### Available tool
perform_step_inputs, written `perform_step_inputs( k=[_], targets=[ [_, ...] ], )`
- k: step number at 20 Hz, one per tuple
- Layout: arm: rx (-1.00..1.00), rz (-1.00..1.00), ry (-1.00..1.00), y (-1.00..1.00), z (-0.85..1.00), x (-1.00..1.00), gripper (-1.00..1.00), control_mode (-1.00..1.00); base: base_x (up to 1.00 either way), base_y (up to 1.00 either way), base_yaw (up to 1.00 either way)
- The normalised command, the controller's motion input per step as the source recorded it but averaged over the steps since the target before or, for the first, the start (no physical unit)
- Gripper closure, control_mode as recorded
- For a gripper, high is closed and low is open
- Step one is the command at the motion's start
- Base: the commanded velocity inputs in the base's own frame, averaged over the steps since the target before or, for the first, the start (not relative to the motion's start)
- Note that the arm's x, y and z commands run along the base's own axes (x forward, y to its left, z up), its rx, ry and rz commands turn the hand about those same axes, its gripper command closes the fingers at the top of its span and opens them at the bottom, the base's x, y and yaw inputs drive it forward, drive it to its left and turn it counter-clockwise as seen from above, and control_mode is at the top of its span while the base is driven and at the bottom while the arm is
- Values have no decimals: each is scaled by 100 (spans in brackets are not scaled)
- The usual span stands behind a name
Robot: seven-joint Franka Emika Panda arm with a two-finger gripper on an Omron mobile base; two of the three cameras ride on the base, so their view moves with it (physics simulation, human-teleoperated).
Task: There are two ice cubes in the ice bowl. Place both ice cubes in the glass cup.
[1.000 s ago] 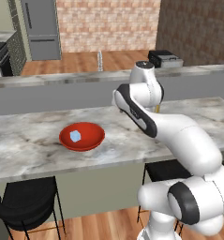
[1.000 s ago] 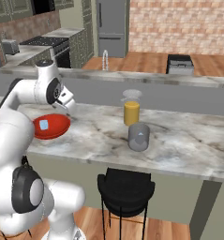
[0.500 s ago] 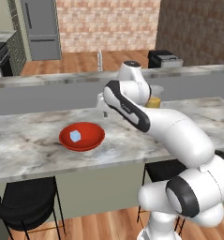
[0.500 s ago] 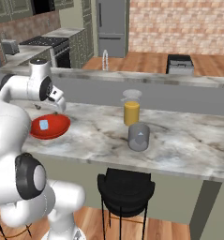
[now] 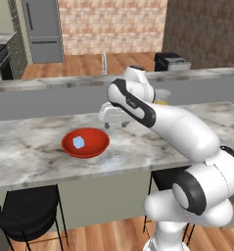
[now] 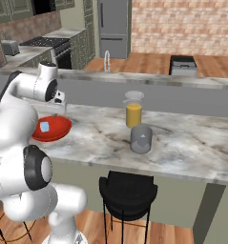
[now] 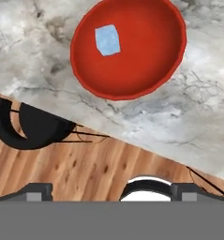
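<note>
The red ice bowl sits on the marble counter, left of centre. One pale-blue ice cube lies in it, also clear in the hand view as ice cube inside the bowl. My gripper hangs open and empty well above the counter, to the near right of the bowl. In the right base view the gripper is above the bowl and nearer the front. The clear glass cup stands well to the right of the bowl, near the counter's middle.
A taller glass with orange liquid stands just behind the glass cup. A raised grey ledge runs along the back of the counter. Black stools stand below the front edge, one of them stool.
The arm has swung left from over the counter's middle and dropped lower, bringing the open gripper closer to the bowl. The bowl, cube and glasses have not moved.
</note>
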Motion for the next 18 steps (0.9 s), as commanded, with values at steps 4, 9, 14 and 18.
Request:
perform_step_inputs(
  k=[4,9,14,18],
  targets=[
    [-8,3,0,14,-6,2,-100,-100,0,0,0],
    [-1,0,0,40,-22,35,-100,-100,0,0,0],
    [0,0,0,57,-20,46,-100,-100,0,0,0],
    [-1,0,0,42,-29,53,-100,-100,0,0,0]
  ],
)
